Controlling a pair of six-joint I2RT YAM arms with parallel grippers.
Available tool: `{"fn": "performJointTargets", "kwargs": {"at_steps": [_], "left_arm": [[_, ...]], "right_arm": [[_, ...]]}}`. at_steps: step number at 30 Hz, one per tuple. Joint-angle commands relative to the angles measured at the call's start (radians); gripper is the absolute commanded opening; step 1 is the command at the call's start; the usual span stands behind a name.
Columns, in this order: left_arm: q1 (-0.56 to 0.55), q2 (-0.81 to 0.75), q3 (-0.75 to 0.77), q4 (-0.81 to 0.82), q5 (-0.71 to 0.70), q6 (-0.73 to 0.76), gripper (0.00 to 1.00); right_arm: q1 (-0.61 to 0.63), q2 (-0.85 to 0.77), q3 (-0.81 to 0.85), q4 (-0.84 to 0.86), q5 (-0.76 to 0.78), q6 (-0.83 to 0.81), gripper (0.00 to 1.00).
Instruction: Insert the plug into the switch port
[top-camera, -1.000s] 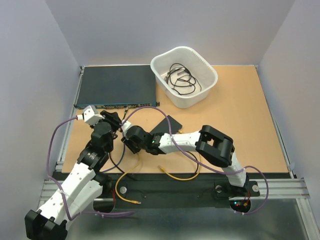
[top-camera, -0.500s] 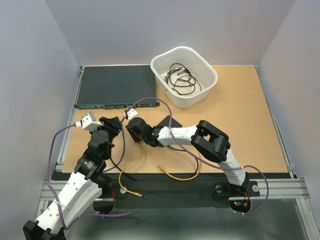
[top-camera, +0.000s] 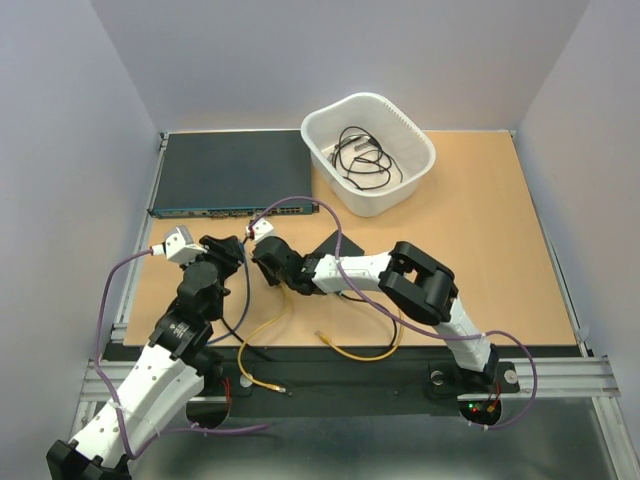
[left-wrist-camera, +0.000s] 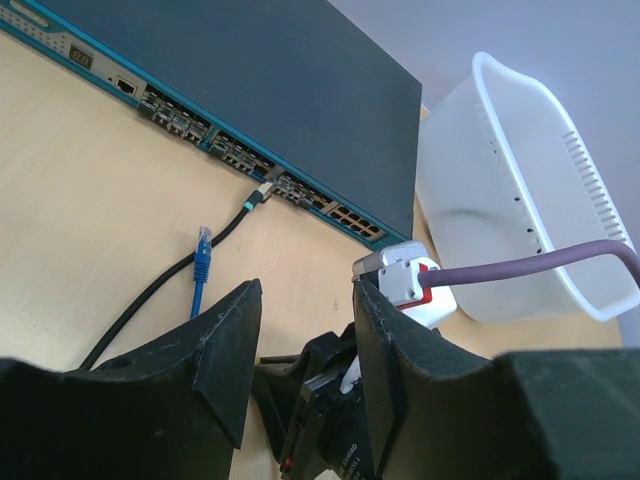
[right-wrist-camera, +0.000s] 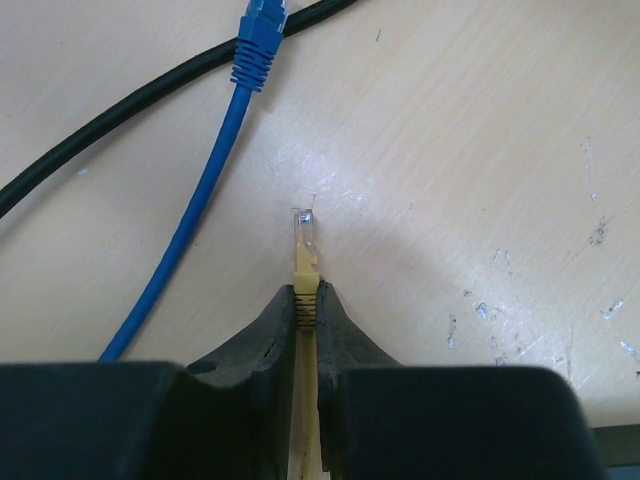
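Observation:
My right gripper (right-wrist-camera: 306, 292) is shut on the yellow plug (right-wrist-camera: 304, 240). Its clear tip sticks out ahead of the fingers, just above the bare wooden table. In the top view this gripper (top-camera: 268, 266) is left of the small flat black box (top-camera: 336, 247), which my right forearm partly covers. The box's switch ports cannot be made out. The plug's yellow cable (top-camera: 262, 335) trails toward the near edge. My left gripper (left-wrist-camera: 305, 295) is open and empty, hovering just left of the right gripper (top-camera: 224, 251) and facing the rack unit.
The wide dark rack unit (top-camera: 230, 168) lies at the back left, with a black cable plugged into its front (left-wrist-camera: 262, 190). A loose blue cable (right-wrist-camera: 215, 170) and black cable (right-wrist-camera: 120, 120) lie ahead of the plug. A white bin (top-camera: 368, 150) holding black cables stands at the back.
My right gripper has moved away from the near edge, toward the rack unit, and closed on the yellow plug. My left arm has drawn back a little.

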Motion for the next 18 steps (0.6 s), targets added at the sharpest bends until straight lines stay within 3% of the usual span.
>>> {"fn": "performJointTargets", "kwargs": {"at_steps": [1,5,10,13,18], "left_arm": [[0.001,-0.021,-0.015,0.031,-0.017,0.01,0.52],[0.001,-0.035,-0.028,0.053,0.019,0.031,0.52],[-0.002,-0.077,-0.057,0.158,0.167,0.083,0.5],[-0.001,-0.097,-0.081,0.266,0.311,0.117,0.44],[-0.002,-0.105,-0.12,0.476,0.62,0.114,0.44]], "right_arm": [[0.01,-0.024,-0.042,0.035,-0.018,0.009,0.0],[0.01,-0.144,-0.154,0.124,-0.048,-0.003,0.01],[0.008,-0.34,-0.342,0.257,-0.149,0.01,0.01],[0.008,-0.472,-0.418,0.316,-0.246,0.026,0.0],[-0.032,-0.676,-0.648,0.487,-0.511,0.064,0.01]]}}
